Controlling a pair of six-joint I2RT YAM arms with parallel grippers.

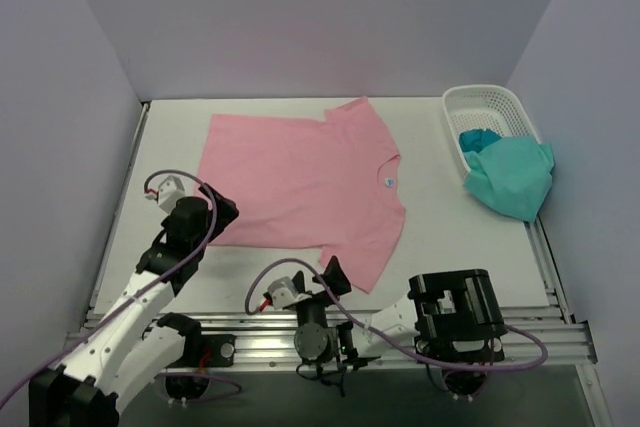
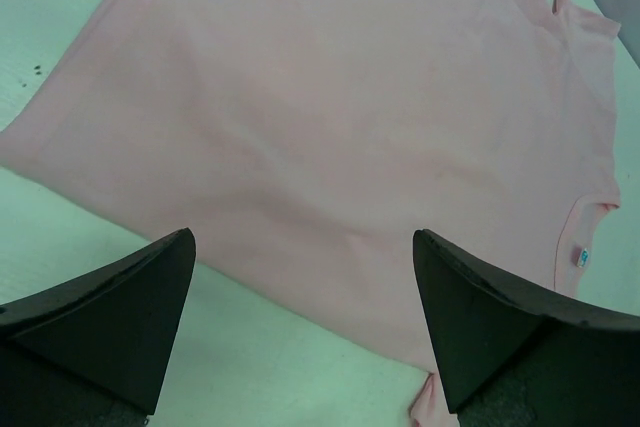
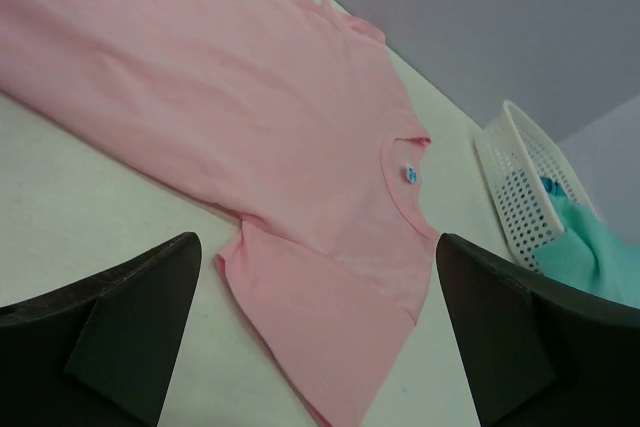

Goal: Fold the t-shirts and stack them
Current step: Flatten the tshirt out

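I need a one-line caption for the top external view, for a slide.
Pink t-shirt lies flat on the table; teal t-shirt hangs over the rim of the white lattice basket.

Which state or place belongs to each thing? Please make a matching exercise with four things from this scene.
Things:
1. pink t-shirt
2. teal t-shirt
3. basket
4. left gripper

States or places:
A. open, holding nothing
B. hanging over the basket's edge
C. spread out flat
D. white, at the far right

Pairs: 1-C, 2-B, 3-D, 4-A

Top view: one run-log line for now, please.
pink t-shirt: spread flat; teal t-shirt: draped over basket; left gripper: open; right gripper: open
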